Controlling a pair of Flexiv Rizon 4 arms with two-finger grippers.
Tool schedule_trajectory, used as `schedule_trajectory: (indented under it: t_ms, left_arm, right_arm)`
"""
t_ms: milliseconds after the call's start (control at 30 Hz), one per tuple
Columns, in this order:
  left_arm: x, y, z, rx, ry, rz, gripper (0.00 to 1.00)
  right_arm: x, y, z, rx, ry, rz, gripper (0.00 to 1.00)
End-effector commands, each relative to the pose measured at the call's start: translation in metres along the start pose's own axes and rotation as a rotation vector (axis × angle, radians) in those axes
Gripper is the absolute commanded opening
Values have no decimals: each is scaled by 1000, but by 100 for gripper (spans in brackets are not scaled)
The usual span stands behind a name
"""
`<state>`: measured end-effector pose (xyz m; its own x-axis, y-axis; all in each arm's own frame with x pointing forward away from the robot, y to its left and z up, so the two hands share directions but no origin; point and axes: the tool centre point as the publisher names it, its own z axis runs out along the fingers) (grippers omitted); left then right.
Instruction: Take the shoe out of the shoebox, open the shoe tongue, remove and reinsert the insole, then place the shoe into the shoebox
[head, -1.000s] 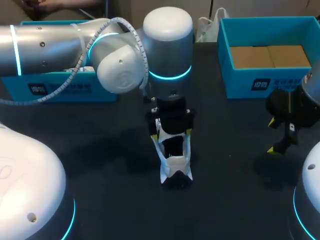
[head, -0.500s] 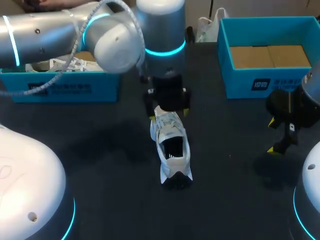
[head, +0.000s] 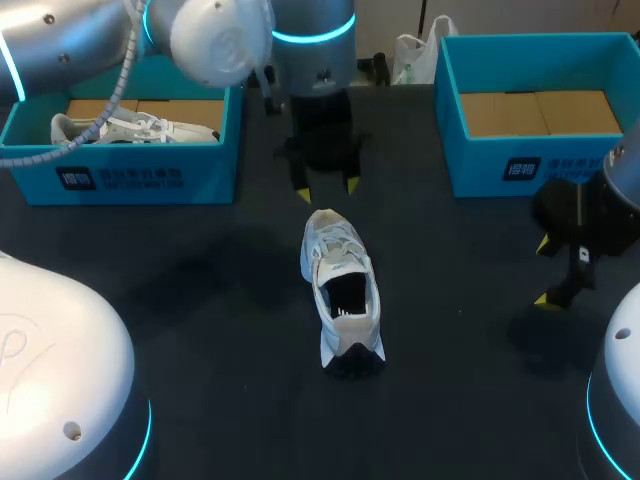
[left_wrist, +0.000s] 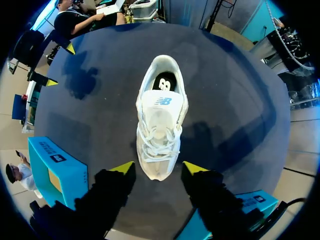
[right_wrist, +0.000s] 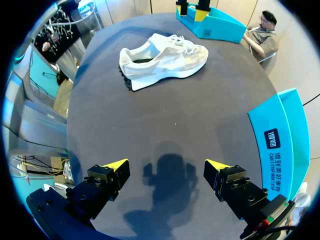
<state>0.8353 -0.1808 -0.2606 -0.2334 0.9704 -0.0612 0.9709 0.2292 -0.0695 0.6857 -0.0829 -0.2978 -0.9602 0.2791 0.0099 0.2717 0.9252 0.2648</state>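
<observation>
Left claw (head: 326, 189) hangs with its two yellow-tipped fingers apart and holding nothing, just past the toe of the shoe (head: 342, 290) on the side of the bench's far edge. From the left wrist, the toe sits between and slightly ahead of the two tips, not touching either. Right claw (head: 546, 272) is also spread and empty, near the right edge of the bench (head: 200, 300), well apart from the shoe.

One shoe stands upright on its sole at the middle of the bench, toe toward the far edge, heel toward the near edge. It is a low white trainer with a soft fabric upper, white laces tied across the tongue, a dark insole showing through the opening, and a dark patch under the heel.

Two open, rectangular, bright blue shoeboxes sit along the far edge. Left shoebox (head: 130, 176), at the far left corner, holds a second white shoe (head: 140, 128) lying inside. Right shoebox (head: 480, 165), at the far right corner, shows a flat brown cardboard floor.
</observation>
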Motion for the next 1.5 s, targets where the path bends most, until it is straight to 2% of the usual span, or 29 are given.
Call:
schedule_trajectory:
  t_ms: [33, 467, 700, 900, 1067, 1333, 1500]
  left_arm:
    - [8, -2, -4, -1, -9, 7, 35]
    - [14, -26, 13, 58, 1, 38, 36]
    - [12, -53, 39, 89, 22, 65, 36]
    - [9, -72, 64, 151, 48, 96, 37]
    - [9, -79, 80, 168, 65, 104, 36]
    - [10, -84, 70, 146, 23, 103, 35]
    - [7, -90, 95, 157, 57, 89, 33]
  right_arm:
    - [1, 0, 0, 2, -2, 0, 100]
    - [1, 0, 0, 2, -2, 0, 100]
    - [1, 0, 0, 2, -2, 0, 100]
    - [1, 0, 0, 2, -2, 0, 100]
    - [1, 0, 0, 2, -2, 0, 100]
    - [1, 0, 0, 2, -2, 0, 100]
    - [1, 0, 0, 2, -2, 0, 100]
